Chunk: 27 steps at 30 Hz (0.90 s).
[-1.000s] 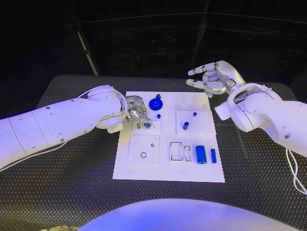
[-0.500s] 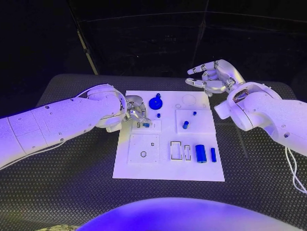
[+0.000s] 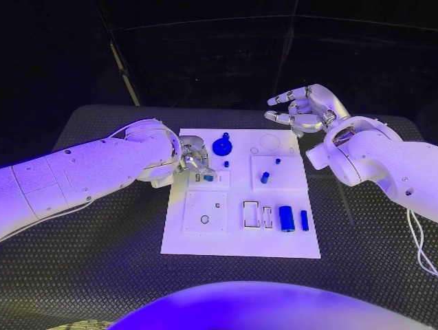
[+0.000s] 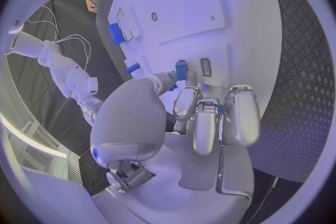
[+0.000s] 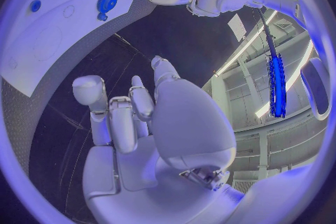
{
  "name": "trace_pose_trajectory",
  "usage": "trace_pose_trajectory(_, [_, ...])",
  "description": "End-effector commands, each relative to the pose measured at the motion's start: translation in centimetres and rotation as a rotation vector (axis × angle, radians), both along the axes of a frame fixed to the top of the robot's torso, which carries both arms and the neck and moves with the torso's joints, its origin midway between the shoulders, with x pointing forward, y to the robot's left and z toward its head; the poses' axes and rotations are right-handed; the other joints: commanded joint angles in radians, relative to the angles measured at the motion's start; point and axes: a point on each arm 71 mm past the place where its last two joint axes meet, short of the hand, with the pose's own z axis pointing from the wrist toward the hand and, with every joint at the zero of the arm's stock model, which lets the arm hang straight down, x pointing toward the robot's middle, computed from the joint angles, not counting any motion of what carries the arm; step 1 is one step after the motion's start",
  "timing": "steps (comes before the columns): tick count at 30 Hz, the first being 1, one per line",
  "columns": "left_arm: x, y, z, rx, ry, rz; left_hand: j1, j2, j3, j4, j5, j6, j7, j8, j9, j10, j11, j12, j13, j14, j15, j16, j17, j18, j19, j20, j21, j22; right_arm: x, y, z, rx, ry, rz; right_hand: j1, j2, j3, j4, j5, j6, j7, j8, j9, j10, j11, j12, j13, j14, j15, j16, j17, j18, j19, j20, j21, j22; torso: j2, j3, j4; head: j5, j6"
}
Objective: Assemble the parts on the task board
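L hand [image 3: 193,159] pinches small blue part [image 3: 209,178] on task board [image 3: 241,244]; R hand [image 3: 306,111] empty, fingers apart, above counter [image 3: 100,275].

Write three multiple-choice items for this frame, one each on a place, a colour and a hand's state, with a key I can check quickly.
1. Where is the left hand?
A. Over the task board's left edge, at a small blue part
B. Off the table
C. At the board's near right corner

2. What colour is the gear-shaped disc on the board?
A. Red
B. Blue
C. Yellow

3. How is the right hand?
A. Gripping the disc
B. Pressing on the board
C. Raised beyond the board's far right corner, holding nothing

Key: 1 A, the head view shows its fingers at the part by the left edge. 2 B, it is blue like the other parts. 3 C, its fingers are apart and nothing is in them.
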Motion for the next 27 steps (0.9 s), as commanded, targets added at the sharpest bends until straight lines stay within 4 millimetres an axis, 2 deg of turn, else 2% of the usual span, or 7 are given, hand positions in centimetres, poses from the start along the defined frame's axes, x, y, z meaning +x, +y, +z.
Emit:
trace_pose_trajectory(1, [-0.12, 0.14, -0.24, 0.029, 0.017, -0.012, -0.013, -0.001, 0.14, -0.14, 0.001, 0.005, -0.009, 0.004, 0.001, 0.007, -0.002, 0.002, 0.002, 0.104, 0.004, 0.003, 0.263, -0.013, -0.001, 0.002, -0.006, 0.002, -0.02, 0.1, 0.16, 0.004, -0.006, 0.01, -0.003, 0.003, -0.005, 0.001, 0.004, 0.005, 0.002, 0.006, 0.001, 0.007, 0.0, 0.004, -0.001, 0.066, -0.007, -0.005, 0.103, 0.01, 0.003, -0.007, -0.002, 0.001, 0.0, -0.0001, 0.0008, 0.0, -0.001])
trace_pose_trajectory(10, [-0.17, 0.05, -0.22, 0.028, 0.017, -0.015, -0.036, -0.003, 0.142, -0.143, 0.001, 0.012, -0.016, 0.016, 0.012, 0.015, -0.007, 0.008, 0.008, 0.104, 0.001, 0.003, 0.263, -0.014, 0.001, -0.001, -0.006, 0.004, -0.01, 0.12, 0.15, 0.004, -0.006, 0.01, -0.003, 0.003, -0.005, 0.001, 0.004, 0.005, 0.002, 0.006, 0.001, 0.007, 0.0, 0.004, -0.001, 0.066, -0.007, -0.005, 0.103, 0.01, 0.003, -0.007, -0.002, 0.001, 0.0, -0.0003, -0.0006, 0.002, -0.002])
trace_pose_trajectory(20, [-0.13, 0.01, -0.22, 0.026, 0.015, -0.013, -0.049, -0.003, 0.141, -0.141, 0.0, 0.016, -0.02, 0.021, 0.019, 0.018, -0.01, 0.011, 0.011, 0.104, -0.001, 0.003, 0.263, -0.014, 0.003, -0.002, -0.005, 0.007, 0.0, 0.1, 0.15, 0.004, -0.006, 0.01, -0.003, 0.003, -0.005, 0.001, 0.004, 0.005, 0.002, 0.006, 0.001, 0.007, 0.0, 0.004, -0.001, 0.066, -0.007, -0.005, 0.103, 0.01, 0.003, -0.007, -0.002, 0.001, 0.0, 0.0003, 0.0006, 0.002, -0.005])
trace_pose_trajectory(27, [-0.07, -0.1, -0.25, 0.025, 0.014, -0.013, -0.08, -0.006, 0.116, -0.133, -0.003, 0.028, -0.029, 0.028, 0.03, 0.025, -0.016, 0.016, 0.016, 0.104, -0.006, 0.003, 0.263, -0.016, 0.007, -0.007, -0.002, 0.013, 0.0, 0.08, 0.15, 0.004, -0.006, 0.009, -0.003, 0.003, -0.005, 0.001, 0.004, 0.005, 0.002, 0.006, 0.001, 0.007, 0.0, 0.004, -0.001, 0.066, -0.007, -0.005, 0.103, 0.01, 0.003, -0.007, -0.002, 0.001, 0.0, 0.001, -0.0009, 0.002, -0.005])
